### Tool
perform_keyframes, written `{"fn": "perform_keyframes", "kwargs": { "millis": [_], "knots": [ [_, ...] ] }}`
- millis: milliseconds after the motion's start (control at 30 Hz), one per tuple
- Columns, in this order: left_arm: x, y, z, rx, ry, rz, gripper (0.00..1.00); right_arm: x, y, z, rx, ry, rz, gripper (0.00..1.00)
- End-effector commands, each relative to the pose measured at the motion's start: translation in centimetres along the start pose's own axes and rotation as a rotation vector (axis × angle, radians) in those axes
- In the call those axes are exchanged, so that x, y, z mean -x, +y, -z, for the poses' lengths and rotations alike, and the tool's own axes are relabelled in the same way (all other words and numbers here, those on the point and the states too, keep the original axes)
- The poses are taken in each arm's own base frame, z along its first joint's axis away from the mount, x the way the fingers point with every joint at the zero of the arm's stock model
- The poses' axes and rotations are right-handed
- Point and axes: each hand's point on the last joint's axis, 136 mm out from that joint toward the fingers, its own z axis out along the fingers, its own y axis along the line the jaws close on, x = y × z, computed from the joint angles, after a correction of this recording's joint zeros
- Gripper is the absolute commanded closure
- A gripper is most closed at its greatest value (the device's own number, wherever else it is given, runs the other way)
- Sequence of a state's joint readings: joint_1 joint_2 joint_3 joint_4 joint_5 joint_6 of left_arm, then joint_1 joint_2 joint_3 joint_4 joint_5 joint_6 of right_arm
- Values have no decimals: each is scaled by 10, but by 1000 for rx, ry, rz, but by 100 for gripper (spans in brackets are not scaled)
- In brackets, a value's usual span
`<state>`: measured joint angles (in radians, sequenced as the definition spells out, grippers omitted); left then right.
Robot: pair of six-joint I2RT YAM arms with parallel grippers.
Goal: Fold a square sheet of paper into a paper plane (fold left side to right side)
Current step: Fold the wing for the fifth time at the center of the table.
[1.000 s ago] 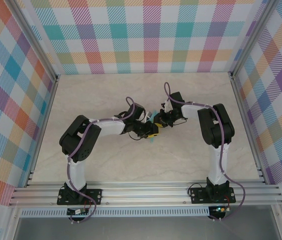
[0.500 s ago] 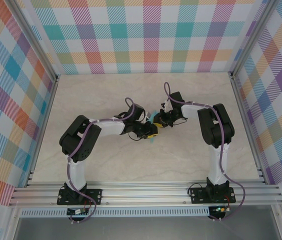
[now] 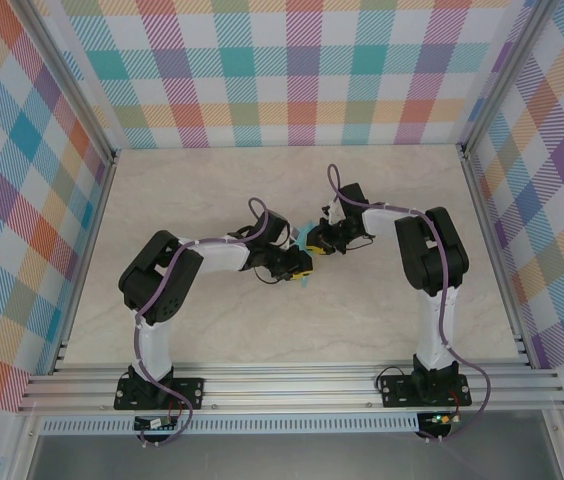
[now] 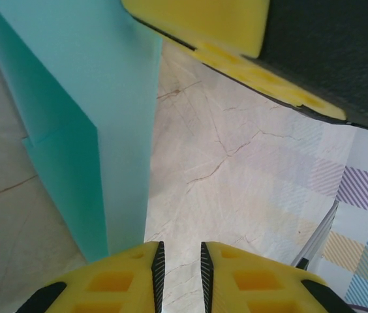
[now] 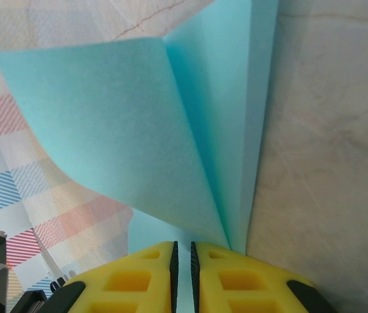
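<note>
- top view: both arms met mid-table (image 3: 212, 190). the left gripper (image 3: 300, 268) and right gripper (image 3: 318, 241) sat nose to nose, with the partly folded turquoise paper (image 3: 303, 234) between them, mostly hidden.
- left wrist: the left gripper (image 4: 179, 251) had its jaws nearly together, and bare table (image 4: 249, 163) showed through the slit. the paper (image 4: 106, 98) stood on edge just left of that slit and ran behind the left finger, so i couldn't tell if it was pinched.
- right wrist: the right gripper (image 5: 183, 251) was slightly open, not yet clamped on the paper (image 5: 125, 130), with turquoise visible in the gap. the layers fanned up off the table (image 5: 327, 130) and one flap bowed loose.
- handling: i'd judge it light, floppy, easily creased and slippery between layers. best grabbed at the stacked fold edge, not a single flap.
</note>
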<state>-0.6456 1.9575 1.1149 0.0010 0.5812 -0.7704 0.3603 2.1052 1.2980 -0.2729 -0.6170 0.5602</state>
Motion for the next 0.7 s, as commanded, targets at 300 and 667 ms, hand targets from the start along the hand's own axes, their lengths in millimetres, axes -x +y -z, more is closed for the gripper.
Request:
{"fn": "perform_keyframes", "kwargs": {
  "millis": [300, 667],
  "knots": [
    [-15, 32, -13, 84, 85, 75, 78, -21, -40, -17, -121, 71, -80, 85],
    [-31, 35, -8, 151, 159, 34, 80, -20, -43, -18, -131, 69, -91, 85]
  ]
}}
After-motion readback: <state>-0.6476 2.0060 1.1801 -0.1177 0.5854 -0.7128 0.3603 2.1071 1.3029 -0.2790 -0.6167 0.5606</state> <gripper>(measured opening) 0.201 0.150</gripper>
